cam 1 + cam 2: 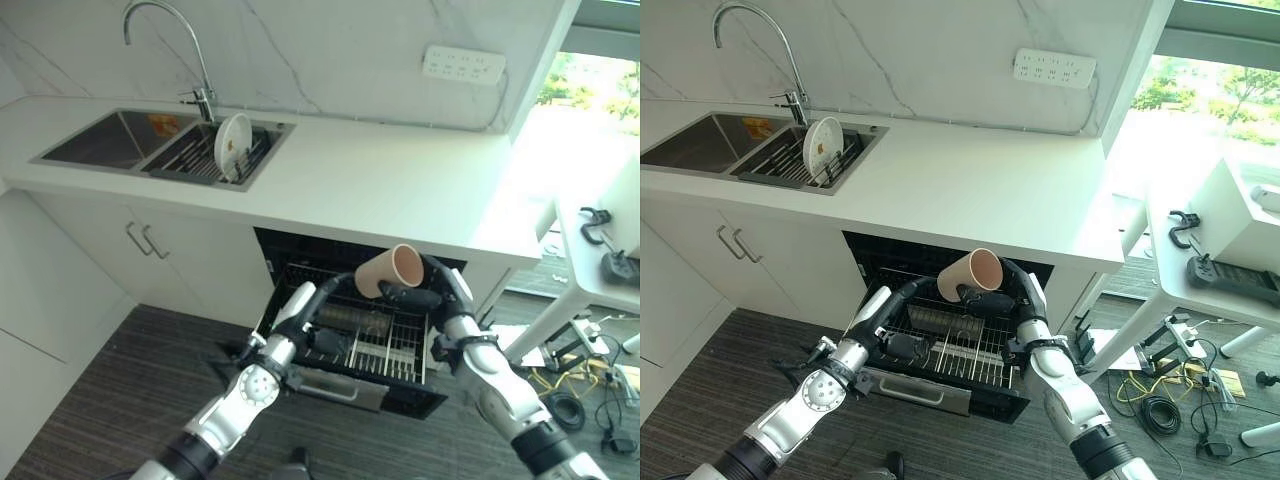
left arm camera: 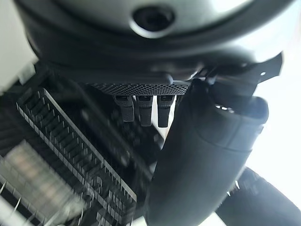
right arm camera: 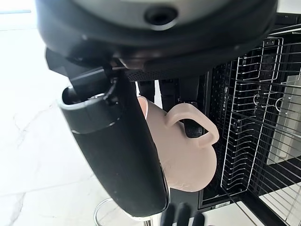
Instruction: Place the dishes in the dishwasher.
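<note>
Below white countertop [image 1: 380,170], open dishwasher [image 1: 360,335], dark floor [image 1: 130,380]

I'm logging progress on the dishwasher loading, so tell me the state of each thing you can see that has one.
Dishwasher: open, rack pulled out.
Pink mug: held in the air above the rack, tipped on its side.
Right robot hand: shut on the mug.
Left robot hand: low at the rack, grip unclear.
White plate: standing on edge in the sink rack.
Faucet: no water running.
</note>
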Robot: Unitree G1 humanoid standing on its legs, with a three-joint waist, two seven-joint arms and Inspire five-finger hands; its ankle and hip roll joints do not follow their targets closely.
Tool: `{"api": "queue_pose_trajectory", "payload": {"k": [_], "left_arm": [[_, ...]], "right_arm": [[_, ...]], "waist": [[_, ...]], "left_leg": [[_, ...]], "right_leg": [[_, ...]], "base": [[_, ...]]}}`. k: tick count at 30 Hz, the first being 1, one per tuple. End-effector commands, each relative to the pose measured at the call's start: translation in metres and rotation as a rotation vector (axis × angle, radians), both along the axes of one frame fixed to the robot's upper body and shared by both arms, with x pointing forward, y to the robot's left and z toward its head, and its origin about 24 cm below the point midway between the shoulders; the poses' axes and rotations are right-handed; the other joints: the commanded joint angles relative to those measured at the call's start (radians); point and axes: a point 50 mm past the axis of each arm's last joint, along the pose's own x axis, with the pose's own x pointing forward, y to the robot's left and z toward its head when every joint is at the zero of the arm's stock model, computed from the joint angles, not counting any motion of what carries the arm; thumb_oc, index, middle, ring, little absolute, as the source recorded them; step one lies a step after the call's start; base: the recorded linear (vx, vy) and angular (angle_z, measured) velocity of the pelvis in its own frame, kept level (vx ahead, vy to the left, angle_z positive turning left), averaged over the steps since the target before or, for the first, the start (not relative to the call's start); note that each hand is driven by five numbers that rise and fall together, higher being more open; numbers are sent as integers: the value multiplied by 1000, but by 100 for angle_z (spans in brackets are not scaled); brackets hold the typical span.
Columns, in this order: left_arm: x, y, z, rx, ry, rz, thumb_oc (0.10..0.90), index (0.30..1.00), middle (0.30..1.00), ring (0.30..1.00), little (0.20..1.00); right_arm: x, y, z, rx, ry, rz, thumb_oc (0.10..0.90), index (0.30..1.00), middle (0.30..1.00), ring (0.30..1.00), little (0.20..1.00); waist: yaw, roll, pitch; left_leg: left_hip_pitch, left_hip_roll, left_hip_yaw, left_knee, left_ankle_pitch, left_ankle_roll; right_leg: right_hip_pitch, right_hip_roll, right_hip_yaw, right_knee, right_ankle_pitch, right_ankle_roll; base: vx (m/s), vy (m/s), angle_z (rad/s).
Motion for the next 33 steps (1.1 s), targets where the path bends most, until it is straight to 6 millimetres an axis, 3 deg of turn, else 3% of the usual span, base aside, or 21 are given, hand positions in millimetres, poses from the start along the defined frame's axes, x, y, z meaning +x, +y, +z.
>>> {"api": "queue_pose_trajectory", "payload": {"k": [1, 13, 20, 24, 29, 33], "left_arm": [[6, -11, 48, -173, -156, -146, 800, 900, 900, 900, 900], [1, 29, 68, -142, -153, -105, 800, 900, 900, 900, 900], [-2, 29, 64, 64, -186, -158, 800, 900, 900, 900, 900], [0, 29, 65, 184, -199, -188, 800, 900, 900, 900, 900], [13, 18, 80, 313, -299, -253, 800, 900, 900, 900, 900], [21, 9, 86, 362, -328, -296, 800, 900, 900, 900, 900]], "right_arm": [[10, 0, 51, -2, -278, 23, 400, 300, 300, 300, 300], [2, -15, 11, -160, -145, 12, 400, 300, 300, 300, 300], [8, -27, -10, -235, -64, -4, 400, 300, 300, 300, 300], [22, -43, -12, -283, -14, -50, 400, 300, 300, 300, 300], [53, -69, 1, -360, 24, -124, 400, 300, 300, 300, 300], [68, -67, 9, -400, 30, -121, 400, 300, 300, 300, 300]], "waist": [[9, 7, -54], [42, 22, -57], [71, 17, -54], [92, 19, -37], [119, 35, 25], [121, 48, 77]], "left_leg": [[49, 43, 1, 99, -170, 5], [39, 36, -19, 99, -162, 3], [28, 29, -36, 99, -160, 0], [5, 24, -41, 99, -158, -5], [-63, 7, -60, 99, -142, -4], [-94, -5, -72, 99, -132, 0]], "right_leg": [[-37, -15, 6, -27, 73, 16], [-31, -34, -28, -27, 69, 21], [-31, -44, -50, -27, 70, 24], [-45, -58, -66, -27, 76, 33], [-96, -76, -75, -27, 97, 40], [-120, -79, -69, -27, 107, 38]], "base": [[30, 22, 0], [40, 23, 5], [58, 7, 10], [21, 28, 11], [-133, 47, 20], [-129, 24, 10]]}}
